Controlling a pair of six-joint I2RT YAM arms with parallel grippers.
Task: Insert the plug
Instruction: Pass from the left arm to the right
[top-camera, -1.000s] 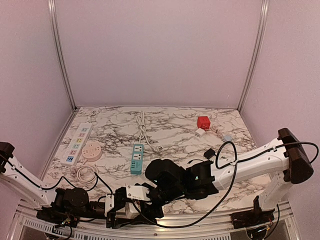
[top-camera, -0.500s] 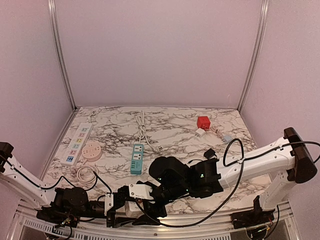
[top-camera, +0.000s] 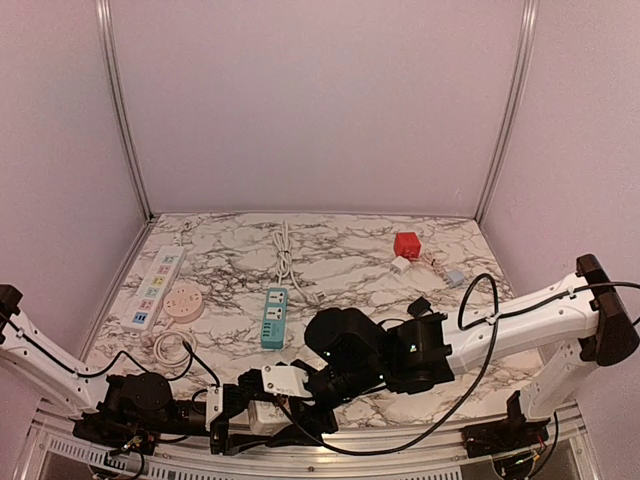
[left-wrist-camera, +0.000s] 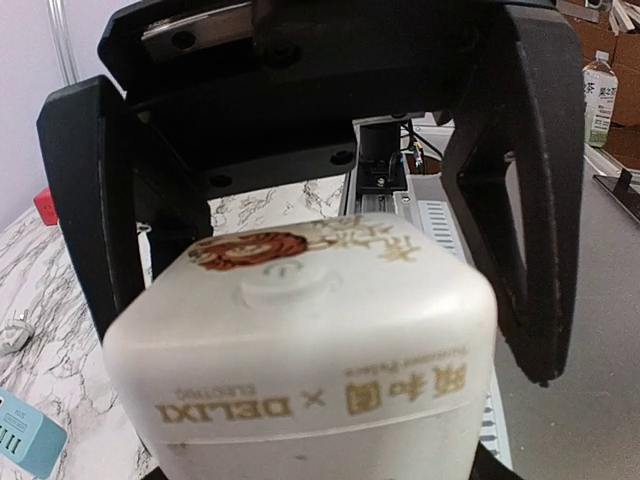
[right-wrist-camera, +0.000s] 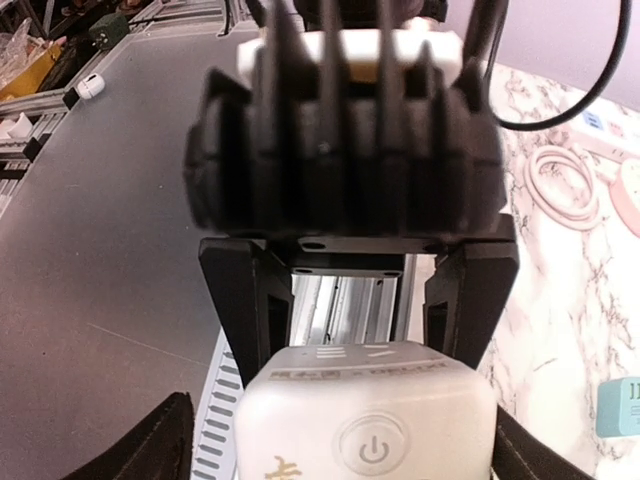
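A white cube socket (top-camera: 283, 380) with gold lettering and a power button (right-wrist-camera: 372, 449) hangs over the table's near edge. My left gripper (top-camera: 258, 398) is shut on it; in the right wrist view its black fingers (right-wrist-camera: 250, 300) clamp the cube's far end. My right gripper (top-camera: 308, 385) faces it from the other side. Its jaws stand open around the cube, and its fingers (left-wrist-camera: 515, 200) flank the cube in the left wrist view, with a gap showing on one side. I cannot pick out the plug among the things in view.
On the marble lie a teal power strip (top-camera: 274, 317), a white strip (top-camera: 155, 288), a round pink socket (top-camera: 184, 300), a coiled white cable (top-camera: 172, 347), a white cord (top-camera: 285, 255), a red cube (top-camera: 407, 244) and a small black adapter (top-camera: 418, 305). An aluminium rail (top-camera: 400, 450) runs along the near edge.
The right arm has risen a little, staying around the cube. Its jaws have narrowed slightly. The left grip on the cube is unchanged.
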